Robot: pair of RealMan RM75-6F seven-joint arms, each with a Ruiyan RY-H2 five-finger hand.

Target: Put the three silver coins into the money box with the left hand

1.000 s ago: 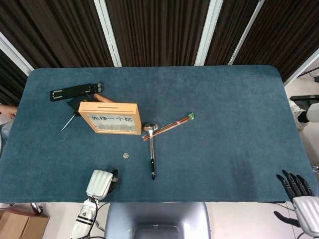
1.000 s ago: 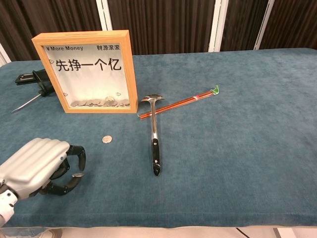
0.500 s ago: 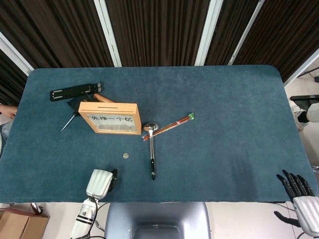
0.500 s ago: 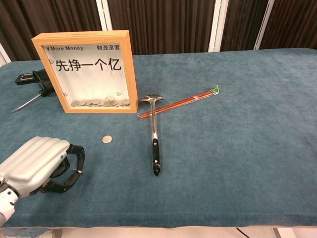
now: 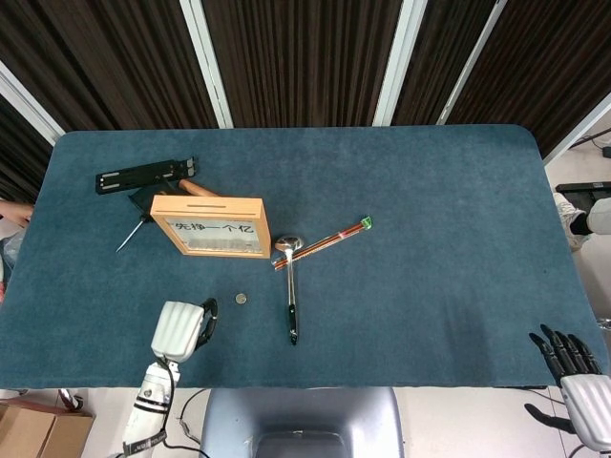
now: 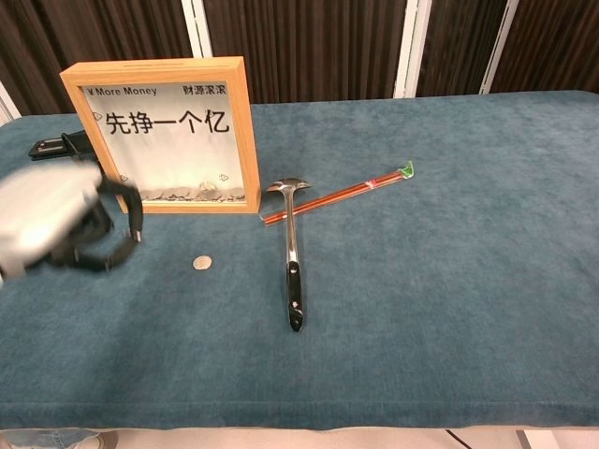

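Matt napped cloth table, pale wooden money box (glazed front), glossy metal ladle.

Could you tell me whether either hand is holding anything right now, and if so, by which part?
The left hand holds a silver coin between its fingertips. The left hand hovers with fingers curled, apart from the coin on the table; the right hand is open at the table edge.

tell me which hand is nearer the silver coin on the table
Left. The left hand is just beside the silver coin, toward the table's near edge. The right hand sits far off, past the table's near right corner.
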